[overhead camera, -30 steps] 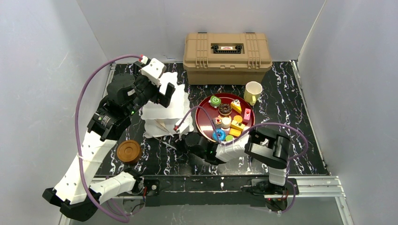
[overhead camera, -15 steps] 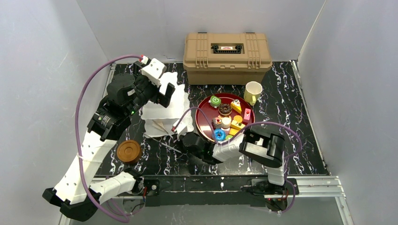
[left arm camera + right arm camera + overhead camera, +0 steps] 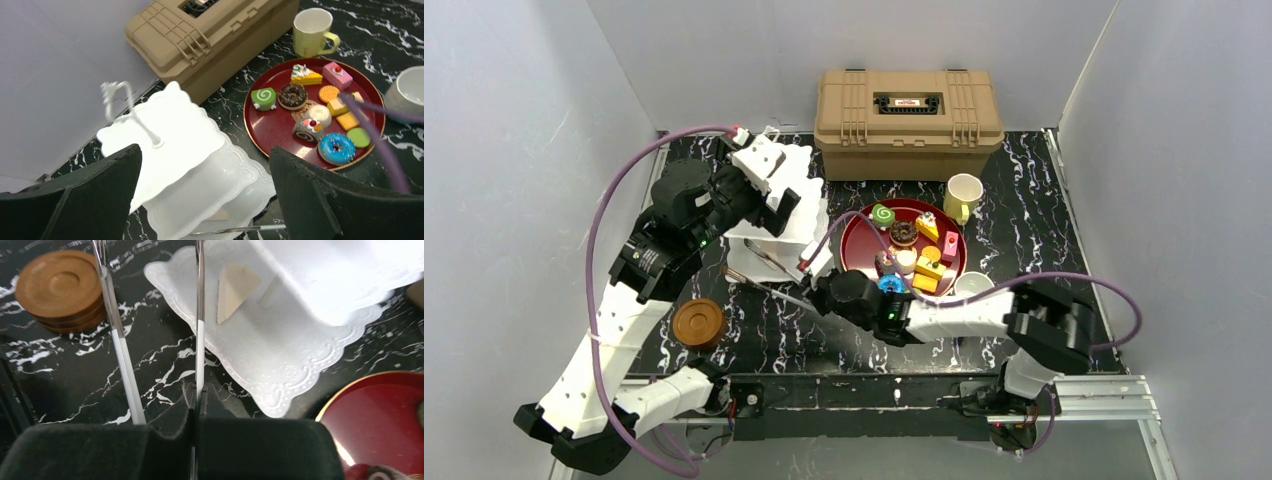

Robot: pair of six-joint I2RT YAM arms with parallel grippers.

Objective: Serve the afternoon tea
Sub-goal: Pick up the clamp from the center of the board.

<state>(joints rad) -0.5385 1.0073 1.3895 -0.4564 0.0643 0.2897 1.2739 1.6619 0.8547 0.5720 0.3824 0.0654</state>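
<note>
The white three-tier stand [image 3: 769, 250] [image 3: 175, 145] sits left of the dark red tray [image 3: 856, 255]. A beige wedge [image 3: 232, 290] lies on its bottom tier. My left gripper [image 3: 759, 205] [image 3: 205, 152] hangs open above the stand, holding nothing. Low beside the stand's near corner, my right gripper [image 3: 824, 290] [image 3: 198, 390] is shut on a thin metal utensil with a white handle. Toy pastries fill the tray, among them a green roll [image 3: 263, 96] and a blue donut [image 3: 336, 148]. The cream-yellow mug [image 3: 963, 195] stands behind the tray and the white mug [image 3: 974, 285] at its near right.
A tan plastic case [image 3: 908, 120] stands at the back, close behind the stand and tray. Brown round coasters [image 3: 699, 323] [image 3: 60, 287] are stacked at the near left. My right arm lies low across the table in front of the tray.
My right gripper has closed on the utensil and the arm's elbow has swung out to the right, uncovering the white mug. The left gripper and the stand's top have barely moved.
</note>
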